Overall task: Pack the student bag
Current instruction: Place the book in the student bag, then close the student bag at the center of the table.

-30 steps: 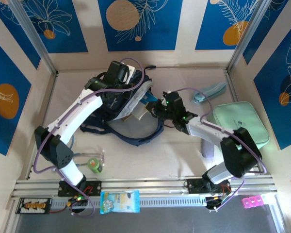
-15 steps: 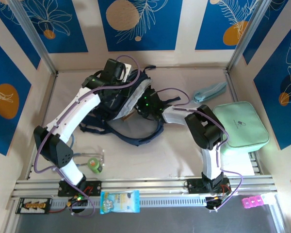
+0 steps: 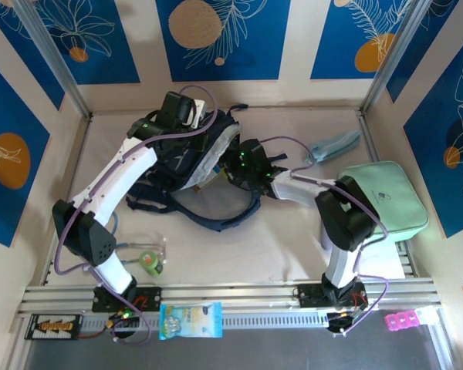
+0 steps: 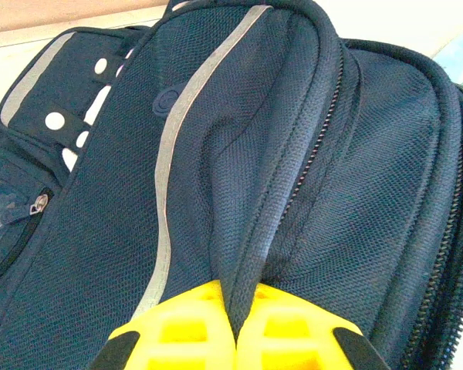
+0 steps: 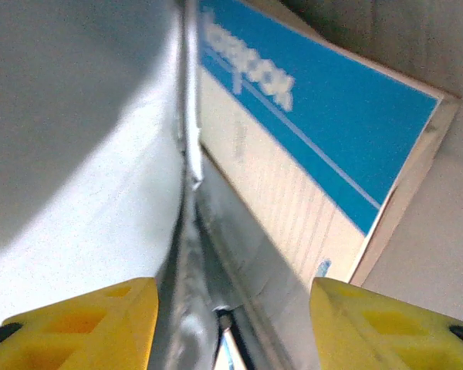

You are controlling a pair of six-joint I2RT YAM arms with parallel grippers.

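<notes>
The student bag (image 3: 187, 171) is lying on the table (image 3: 293, 239) left of centre and towards the far side, with its straps trailing towards the near edge and its mouth gaping to the right. The left fingers (image 4: 201, 333) are pressing fully together on a raised fold of the bag's navy fabric beside a zip line, pinching it up. In the overhead view the left arm is reaching across to the far end of the bag. The right fingers (image 5: 374, 324) are standing partly apart inside the bag's opening, gripping nothing. Ahead of them a blue-covered book (image 5: 316, 131) is lying just beside the pale grey lining (image 5: 77, 139), its cream edge showing. Right of the bag, a mint-green case (image 3: 382, 196) is resting by the right wall, and a light-blue pouch (image 3: 333, 145) is lying just beyond it. A small green roll (image 3: 149, 260) is sitting near the left arm's base, and a snack packet (image 3: 190, 320) is lying on the front rail (image 3: 255, 297)
</notes>
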